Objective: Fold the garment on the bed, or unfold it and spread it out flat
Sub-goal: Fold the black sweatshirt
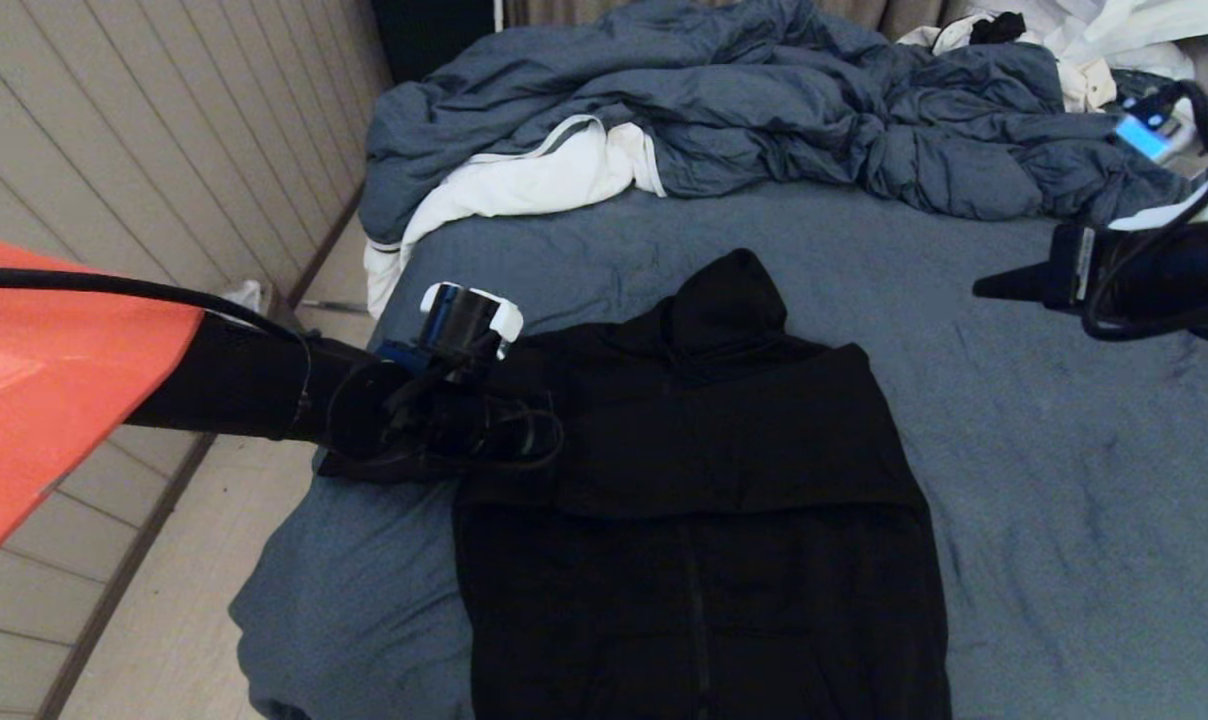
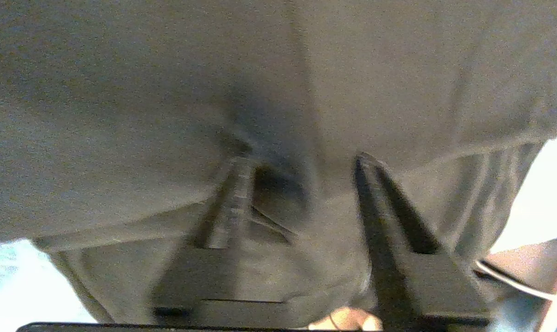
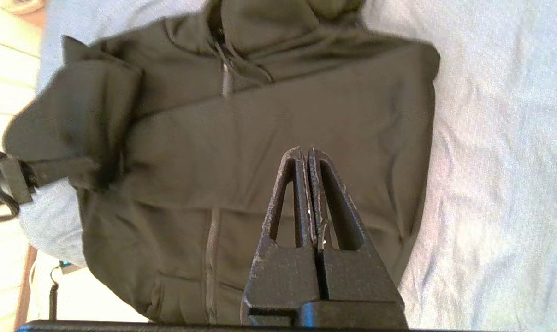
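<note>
Garment (image 1: 704, 480) hem cut off; left hand (image 2: 301, 159) spread on sleeve, right hand (image 3: 307, 154) clenched, empty.

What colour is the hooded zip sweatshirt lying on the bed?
Plain black; the hooded zip sweatshirt shows best in the head view.

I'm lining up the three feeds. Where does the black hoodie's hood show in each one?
Head view: the hood peaks at the middle, at the far end of the black hoodie on the bed.
Left wrist view: no hood; dark fabric only, around the left gripper.
Right wrist view: the hood sits at the top edge, beyond the right gripper.
Shared landmark: the front zipper.
</note>
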